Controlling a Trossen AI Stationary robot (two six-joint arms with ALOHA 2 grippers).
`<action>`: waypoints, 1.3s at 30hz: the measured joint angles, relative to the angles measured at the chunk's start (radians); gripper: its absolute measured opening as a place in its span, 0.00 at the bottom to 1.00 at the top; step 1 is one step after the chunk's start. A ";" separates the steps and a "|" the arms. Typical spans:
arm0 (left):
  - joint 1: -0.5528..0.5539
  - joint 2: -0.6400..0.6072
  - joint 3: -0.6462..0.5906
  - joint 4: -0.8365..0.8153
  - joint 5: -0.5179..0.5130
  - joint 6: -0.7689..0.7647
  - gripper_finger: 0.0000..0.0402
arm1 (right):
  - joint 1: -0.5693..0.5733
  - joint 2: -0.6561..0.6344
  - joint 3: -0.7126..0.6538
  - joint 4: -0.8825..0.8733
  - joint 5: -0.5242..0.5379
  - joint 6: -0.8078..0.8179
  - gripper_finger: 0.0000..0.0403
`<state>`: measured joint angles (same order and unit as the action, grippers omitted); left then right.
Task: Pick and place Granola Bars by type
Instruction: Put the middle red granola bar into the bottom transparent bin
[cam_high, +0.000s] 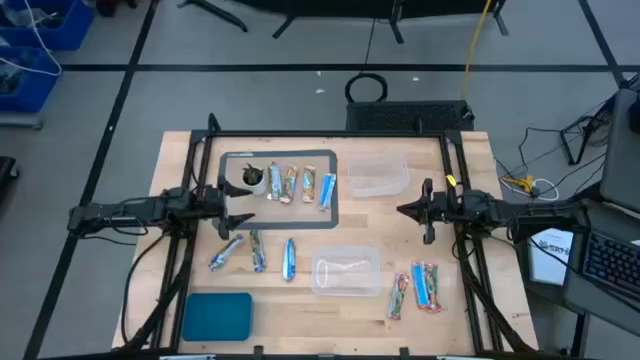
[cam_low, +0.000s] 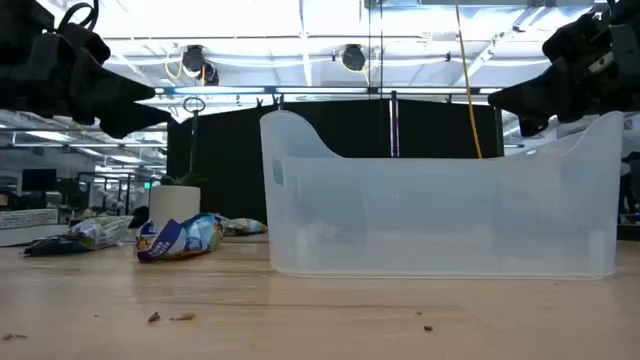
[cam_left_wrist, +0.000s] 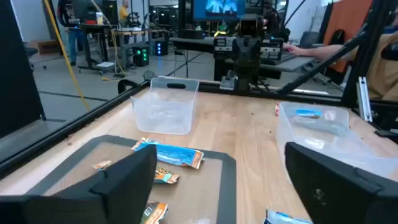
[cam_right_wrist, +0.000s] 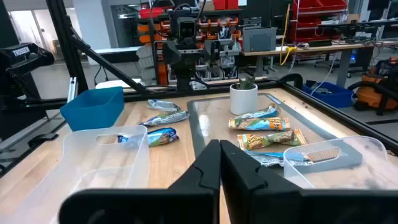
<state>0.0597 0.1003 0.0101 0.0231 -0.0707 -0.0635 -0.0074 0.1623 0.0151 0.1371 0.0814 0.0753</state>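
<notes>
In the low view, a clear bin (cam_low: 440, 200) hides most granola bars (cam_low: 180, 238).

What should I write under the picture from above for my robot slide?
Two robot arms wait over a wooden table scattered with granola bars, left gripper open, right gripper shut.

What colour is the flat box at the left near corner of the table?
The flat box is teal blue, best seen in the high view.
</notes>
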 joint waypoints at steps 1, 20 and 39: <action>0.000 0.000 0.000 0.000 0.004 0.007 0.81 | 0.000 0.000 0.000 0.000 0.000 0.000 0.00; 0.000 -0.001 0.001 -0.004 0.008 0.096 0.05 | 0.000 0.000 0.000 0.000 0.000 -0.042 0.00; 0.000 -0.001 0.001 0.010 -0.035 0.092 0.06 | 0.000 0.000 0.000 -0.014 0.000 -0.005 0.00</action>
<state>0.0597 0.0998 0.0109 0.0330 -0.1055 0.0288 -0.0071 0.1623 0.0149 0.1227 0.0816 0.0700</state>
